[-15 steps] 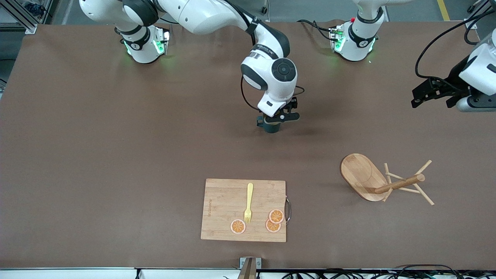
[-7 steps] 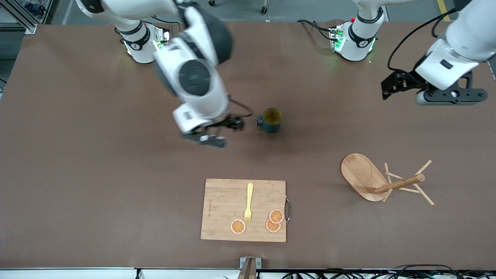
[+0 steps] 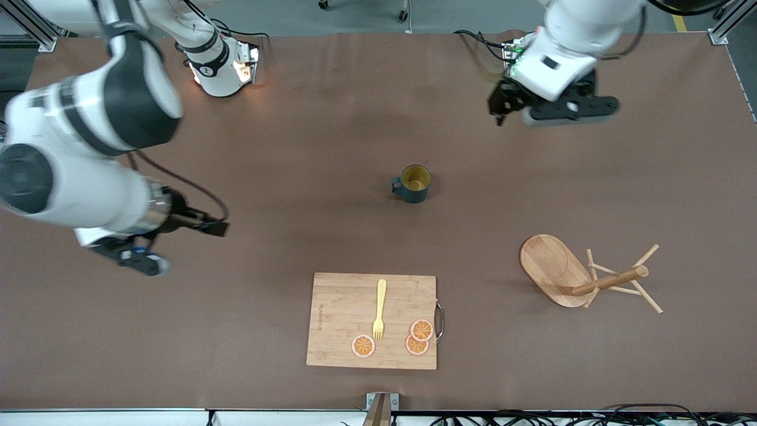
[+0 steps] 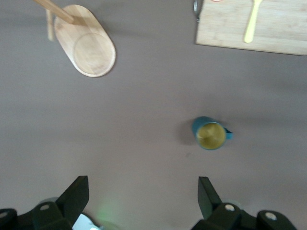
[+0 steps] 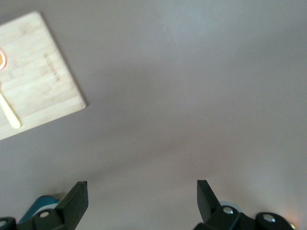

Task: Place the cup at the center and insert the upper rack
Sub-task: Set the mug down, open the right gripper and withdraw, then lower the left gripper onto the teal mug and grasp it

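Cup (image 3: 412,183) now stands upright mid-table, released; right gripper (image 3: 155,248), fingers spread and empty, has swung away. Left gripper (image 3: 535,106), open, has moved away from upper rack (image 3: 582,275), toppled toward the left arm's end.

1. We've got a big matte brown table (image 3: 295,148) filling nearly the whole front view.
2. Above its top edge we can see a strip of grey floor (image 3: 366,15) with a yellow line (image 3: 677,15).
3. Silver aluminium frame posts (image 3: 26,23) stand at the top corners.
4. Black cables (image 3: 591,414) run along the bottom edge.
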Action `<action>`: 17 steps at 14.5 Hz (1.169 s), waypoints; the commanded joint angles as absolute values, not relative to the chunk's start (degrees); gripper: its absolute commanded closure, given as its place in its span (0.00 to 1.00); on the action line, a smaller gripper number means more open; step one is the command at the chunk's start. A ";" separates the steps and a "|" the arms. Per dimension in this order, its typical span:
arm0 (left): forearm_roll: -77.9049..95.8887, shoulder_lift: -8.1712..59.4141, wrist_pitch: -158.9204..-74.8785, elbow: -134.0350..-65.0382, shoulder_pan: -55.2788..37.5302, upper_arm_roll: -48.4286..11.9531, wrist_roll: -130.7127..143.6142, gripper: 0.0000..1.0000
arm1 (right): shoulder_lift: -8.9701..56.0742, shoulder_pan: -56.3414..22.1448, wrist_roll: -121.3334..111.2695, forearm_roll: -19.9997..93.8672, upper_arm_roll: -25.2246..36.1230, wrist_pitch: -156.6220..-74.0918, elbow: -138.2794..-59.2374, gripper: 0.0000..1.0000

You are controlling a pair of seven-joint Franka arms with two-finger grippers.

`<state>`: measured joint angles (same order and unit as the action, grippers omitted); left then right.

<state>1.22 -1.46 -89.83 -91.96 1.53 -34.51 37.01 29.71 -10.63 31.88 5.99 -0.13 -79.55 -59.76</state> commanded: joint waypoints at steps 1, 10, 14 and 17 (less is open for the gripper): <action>-0.08 1.57 -94.28 -91.14 1.85 -41.28 47.07 0.00 | 26.37 -6.96 24.55 5.37 -0.45 -79.54 -62.40 0.00; -24.31 14.04 -106.00 -91.67 -17.64 -46.41 86.53 0.00 | 11.80 3.41 -0.93 1.49 0.97 -87.42 -75.47 0.00; -39.85 21.51 -106.43 -95.27 -26.52 -46.32 100.68 0.00 | 7.74 4.40 -2.02 1.41 0.79 -88.95 -80.24 0.00; -53.57 28.72 -106.44 -96.67 -32.07 -46.32 114.75 0.00 | 6.25 4.39 -2.37 1.49 0.70 -89.29 -81.90 0.00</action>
<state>-46.35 24.39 -105.94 -96.49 -29.70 -46.19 108.21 9.65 3.86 -1.56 2.22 1.50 -87.52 -77.32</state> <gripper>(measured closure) 0.000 0.000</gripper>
